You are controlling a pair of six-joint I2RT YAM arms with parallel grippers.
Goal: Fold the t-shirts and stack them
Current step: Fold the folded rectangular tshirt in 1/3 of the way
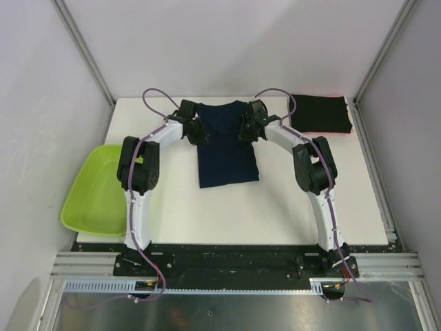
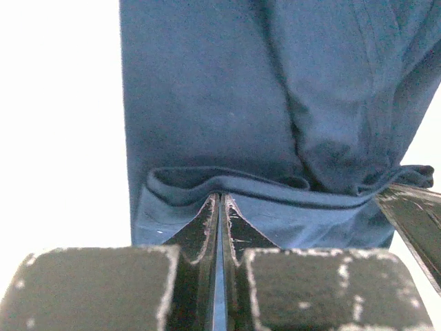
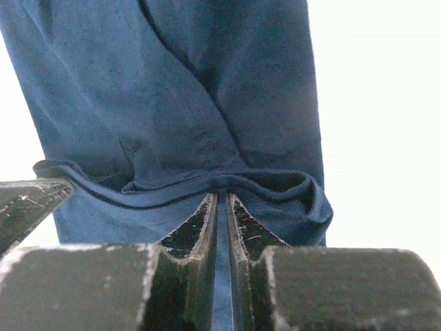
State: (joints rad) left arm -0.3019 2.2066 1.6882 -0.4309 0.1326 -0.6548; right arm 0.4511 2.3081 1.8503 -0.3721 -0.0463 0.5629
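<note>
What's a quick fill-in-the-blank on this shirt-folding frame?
1. The left gripper and right gripper both have jaws ____ on the navy t-shirt.
2. The black t-shirt lies folded at the table's far ____ corner.
3. The lime-green tub sits at the table's ____ edge.
Missing: shut; right; left.

navy t-shirt: matt cloth (soft) | tub: glossy plastic

Bright, even overhead light fills the top view, leaving only faint, soft shadows on the white table. In both wrist views the table burns out to featureless glare. The navy t-shirt stays sharp with visible folds, and the nearest foreground goes soft.
</note>
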